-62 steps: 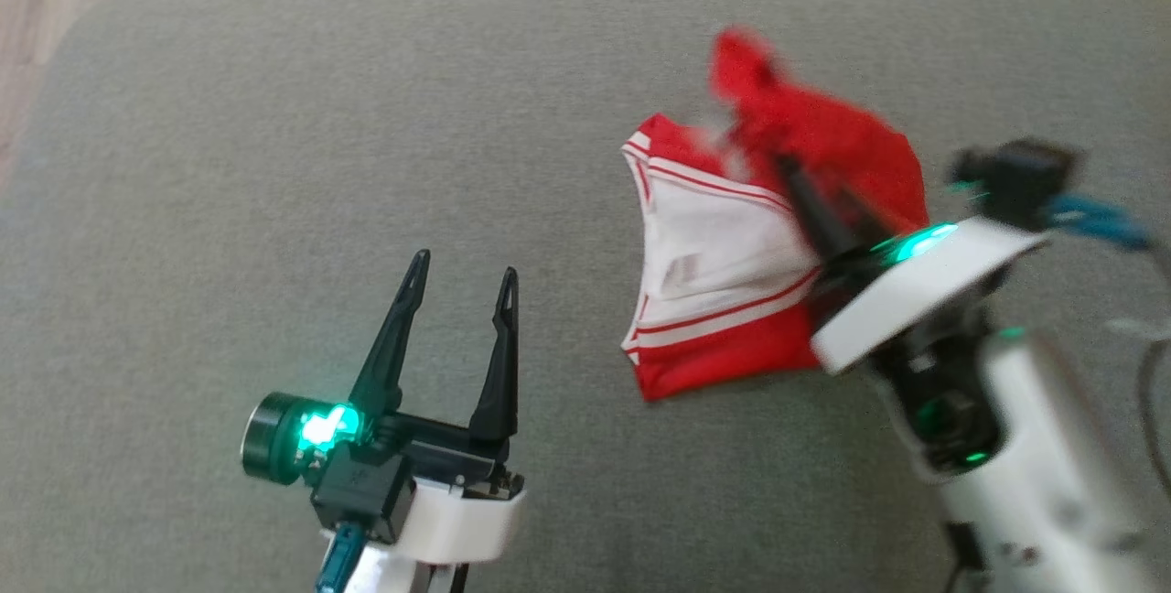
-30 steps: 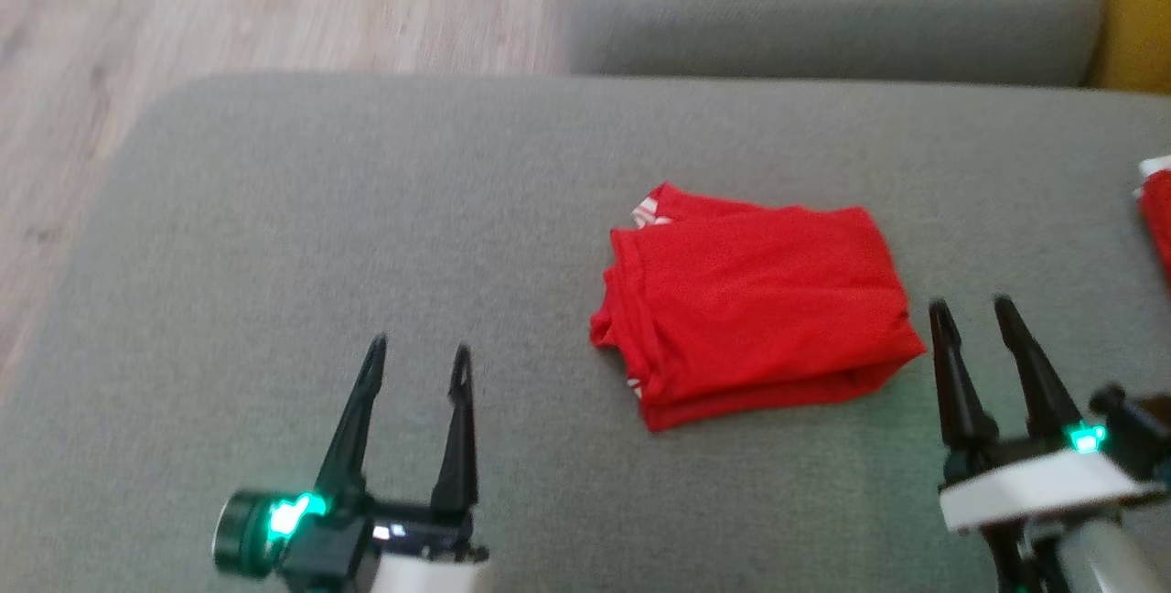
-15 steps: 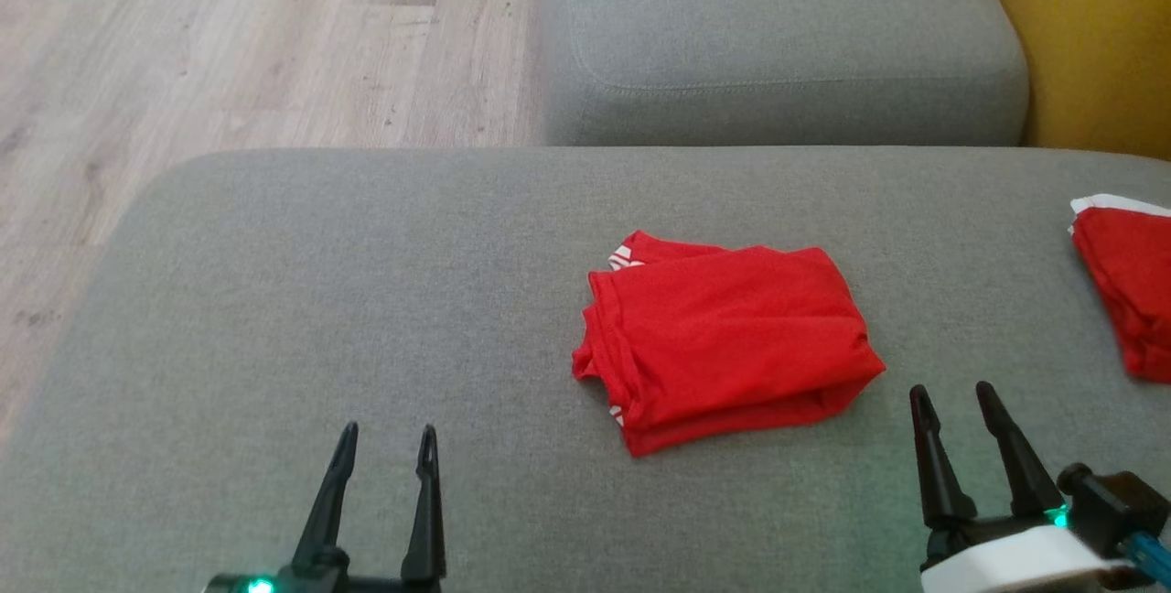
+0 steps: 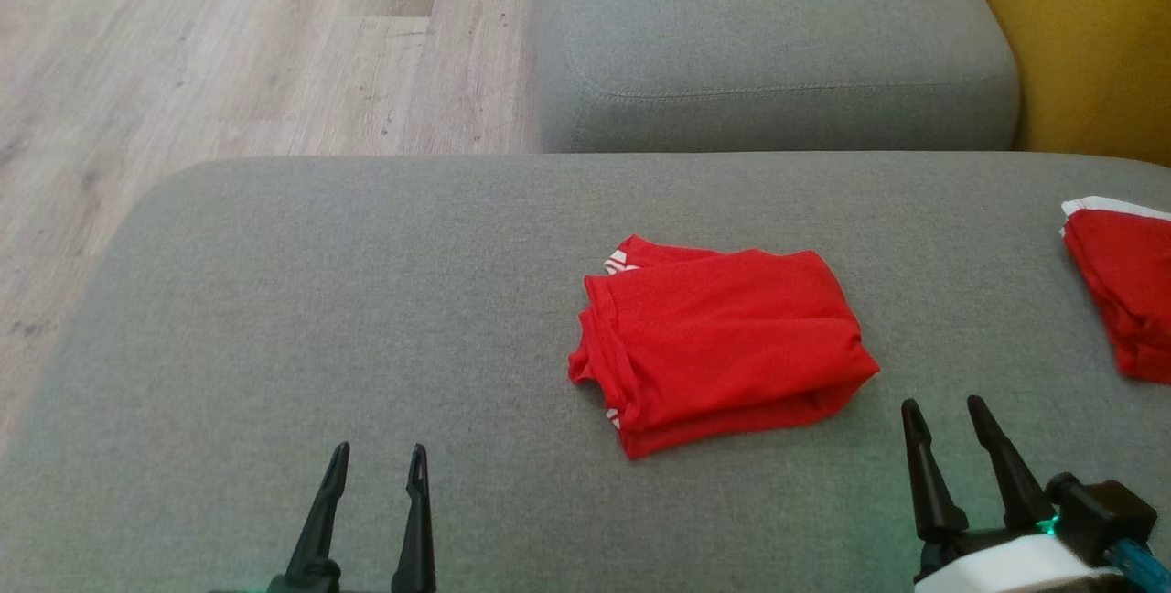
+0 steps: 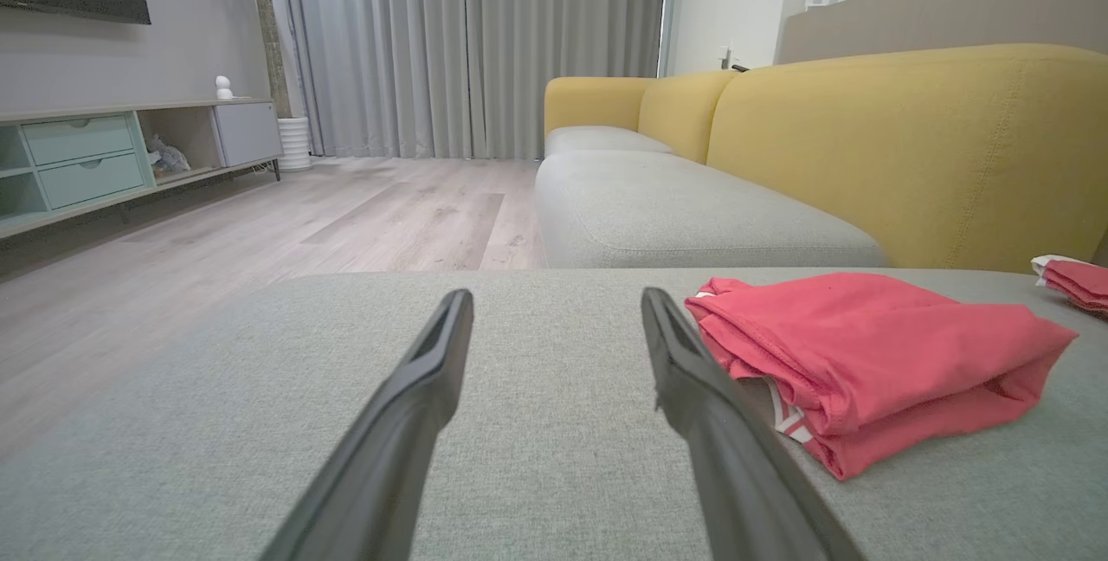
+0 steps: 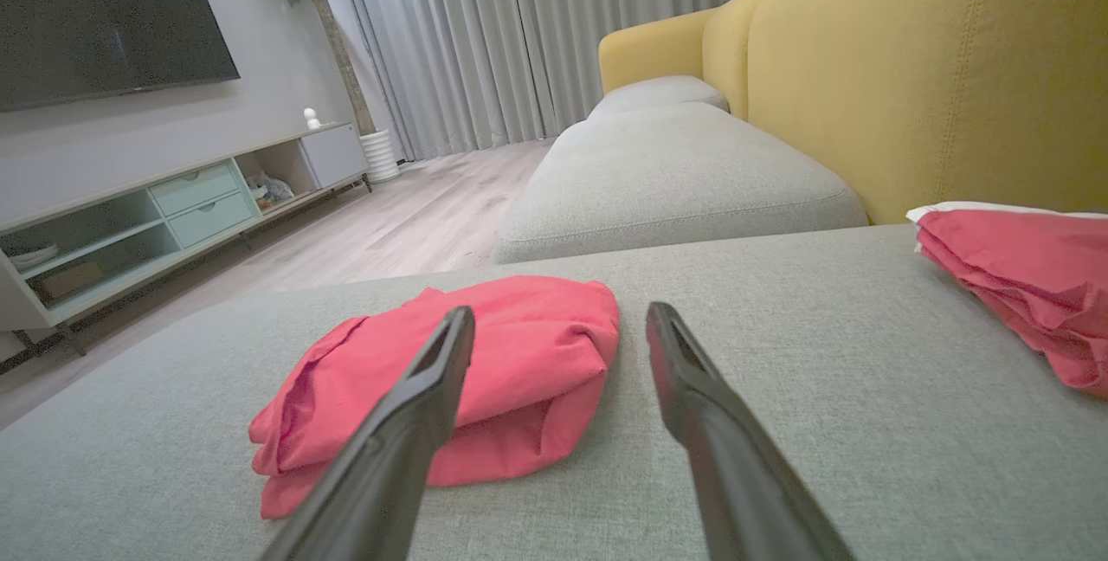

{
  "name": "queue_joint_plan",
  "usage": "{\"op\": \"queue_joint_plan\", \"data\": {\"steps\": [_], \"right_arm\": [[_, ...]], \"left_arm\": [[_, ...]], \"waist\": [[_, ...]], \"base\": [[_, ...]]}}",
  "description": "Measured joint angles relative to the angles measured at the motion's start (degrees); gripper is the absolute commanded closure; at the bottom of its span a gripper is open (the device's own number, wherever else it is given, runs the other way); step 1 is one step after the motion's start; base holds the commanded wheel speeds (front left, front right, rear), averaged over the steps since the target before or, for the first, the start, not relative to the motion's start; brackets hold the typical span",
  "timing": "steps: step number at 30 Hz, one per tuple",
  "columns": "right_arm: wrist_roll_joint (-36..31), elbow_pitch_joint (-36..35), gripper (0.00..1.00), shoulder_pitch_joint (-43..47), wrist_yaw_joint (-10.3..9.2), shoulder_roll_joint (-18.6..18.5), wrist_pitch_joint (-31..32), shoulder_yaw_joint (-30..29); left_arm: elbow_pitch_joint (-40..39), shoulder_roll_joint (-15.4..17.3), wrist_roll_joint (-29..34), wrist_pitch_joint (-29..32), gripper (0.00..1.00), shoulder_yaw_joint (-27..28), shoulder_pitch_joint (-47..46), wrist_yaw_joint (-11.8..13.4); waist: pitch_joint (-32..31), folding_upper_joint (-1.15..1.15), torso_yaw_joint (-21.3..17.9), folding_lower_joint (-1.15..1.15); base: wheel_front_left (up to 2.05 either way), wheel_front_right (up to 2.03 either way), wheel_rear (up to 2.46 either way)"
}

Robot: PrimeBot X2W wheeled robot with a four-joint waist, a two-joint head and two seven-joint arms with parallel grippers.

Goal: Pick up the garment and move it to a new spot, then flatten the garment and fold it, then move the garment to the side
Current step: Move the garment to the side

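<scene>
As it lies folded, garment (image 4: 723,346) shows white stripes (image 5: 786,416).

Left gripper (image 4: 377,460) and right gripper (image 4: 942,415), both spread, empty.

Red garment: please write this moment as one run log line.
garment: folded, flat on grey cushion | left gripper: open, empty | right gripper: open, empty, beside garment | other red garment: far right of cushion

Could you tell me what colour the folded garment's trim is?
White stripes on the red garment, clearest in the left wrist view.
</scene>
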Motion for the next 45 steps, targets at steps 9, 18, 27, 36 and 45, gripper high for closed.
{"op": "queue_joint_plan", "data": {"steps": [9, 18, 27, 36, 45], "right_arm": [[-0.34, 1.98, 0.00, 0.07, 0.00, 0.47, 0.00, -0.32], [-0.34, 3.36, 0.00, 0.06, 0.00, 0.49, 0.00, -0.77], [-0.32, 4.59, 0.00, -0.01, 0.00, 0.87, 0.00, -1.09], [0.27, 8.98, 0.00, -6.25, 0.00, 1.14, 0.00, -1.40], [1.66, 19.37, 0.00, -24.26, 0.00, 0.52, 0.22, -0.74]], "left_arm": [[0.04, 0.00, -0.48, 0.00, 0.00, 0.01, 0.00, 0.01], [0.02, 0.00, -0.49, 0.00, 0.00, 0.02, 0.02, 0.26], [-0.04, 0.00, -0.49, 0.00, 0.00, 0.03, 0.22, 0.26], [-0.43, 0.00, -0.83, 0.00, 0.00, -0.29, 0.08, 0.55], [-1.12, -0.02, -1.11, 0.00, 0.00, -3.23, -5.39, 0.86]], "waist": [[0.11, 0.00, -0.28, 0.00], [-0.17, 0.00, -0.70, 0.00], [0.33, 0.00, -1.25, 0.00], [3.01, 0.00, -1.56, 0.00], [10.34, 0.00, -0.60, 0.03]], "base": [[0.00, 0.00, 0.00], [0.00, 0.00, 0.00], [0.00, 0.00, 0.00], [0.00, 0.00, 0.00], [0.00, 0.00, 0.00]]}}
